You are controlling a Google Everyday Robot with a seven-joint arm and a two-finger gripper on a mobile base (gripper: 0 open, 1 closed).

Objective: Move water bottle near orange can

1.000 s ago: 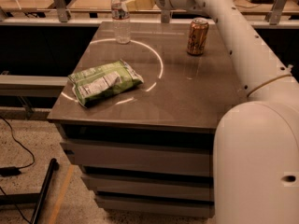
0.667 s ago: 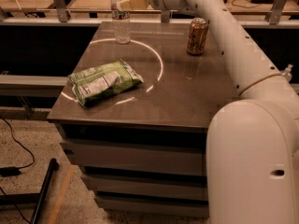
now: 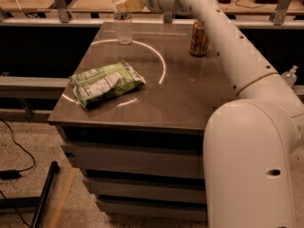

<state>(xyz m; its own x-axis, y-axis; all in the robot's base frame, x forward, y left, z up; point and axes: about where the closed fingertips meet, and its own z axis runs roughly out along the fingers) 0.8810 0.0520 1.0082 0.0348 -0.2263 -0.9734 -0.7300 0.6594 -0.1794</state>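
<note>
camera view shows the grasping step: the gripper (image 3: 125, 4) is at the neck of the water bottle (image 3: 124, 30), far left on the desk (image 3: 190, 96), grip state impossible to tell; next likely needs a firm hold, then carrying it right to the orange can (image 3: 198, 39).

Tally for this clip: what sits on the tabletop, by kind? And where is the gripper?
Bottles: 1, the water bottle
Cans: 1, the orange can
Snack bags: 1, the green bag
Total: 3
The gripper is at the water bottle's upper part, at the far left of the tabletop.
</note>
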